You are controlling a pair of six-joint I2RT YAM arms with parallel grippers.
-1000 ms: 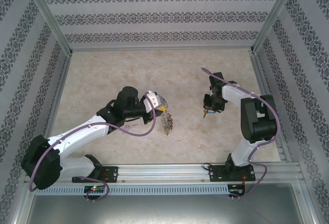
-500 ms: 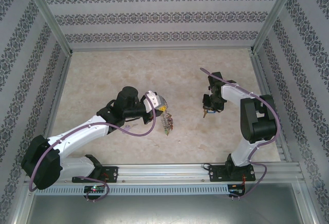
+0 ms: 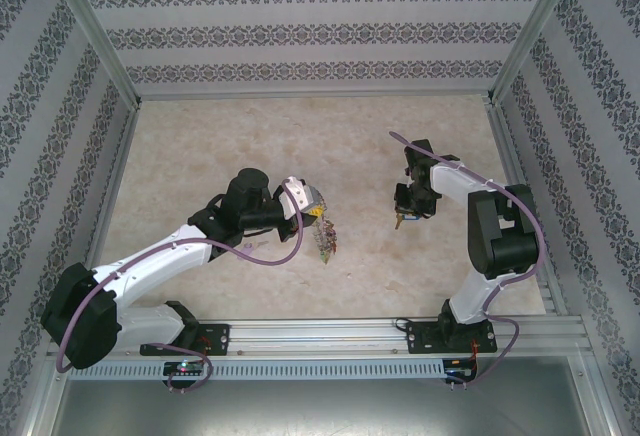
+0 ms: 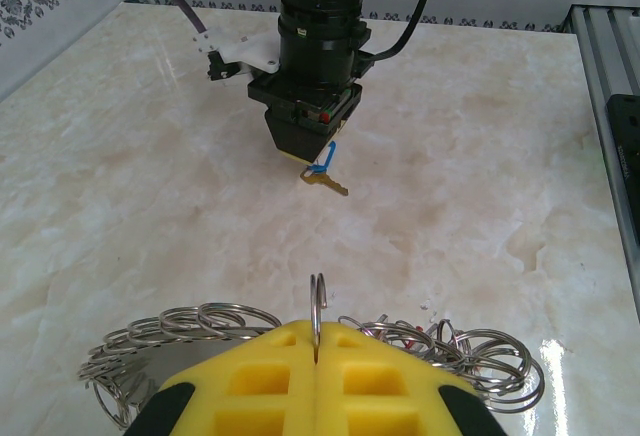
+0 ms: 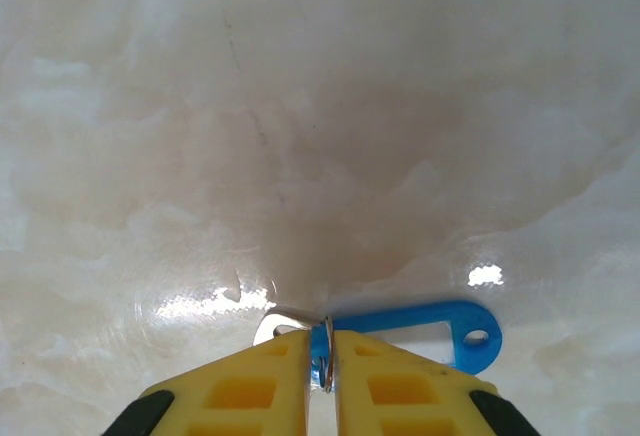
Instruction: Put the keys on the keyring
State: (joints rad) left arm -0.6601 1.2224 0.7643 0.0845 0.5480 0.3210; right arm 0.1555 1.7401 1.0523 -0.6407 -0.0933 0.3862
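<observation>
Basically nothing's moved in the last second. Left gripper (image 4: pixel 316 344) stays clamped on a loop of the keyring (image 4: pixel 215 318). Further out, right gripper (image 4: pixel 308 154) is still part open at the blue key (image 4: pixel 323 168), well apart from the ring. Threading hasn't started, I'd say.

Two arms work over one marbled table (image 3: pixel 250 136): the left arm (image 3: pixel 170 251) and the right arm (image 3: pixel 490 226), and one purple cable (image 3: pixel 262 252) runs along each, making two. There are two grippers, the left gripper (image 4: pixel 316 341) and the right gripper (image 5: pixel 321 351), each with two yellow fingers (image 4: pixel 255 376), four in all. There is one keyring (image 4: pixel 140 381); its wire loops (image 4: pixel 225 316) overlap too thickly to count exactly, and one upright loop (image 4: pixel 317 301) stands apart. There are at least two keys, one blue-headed
</observation>
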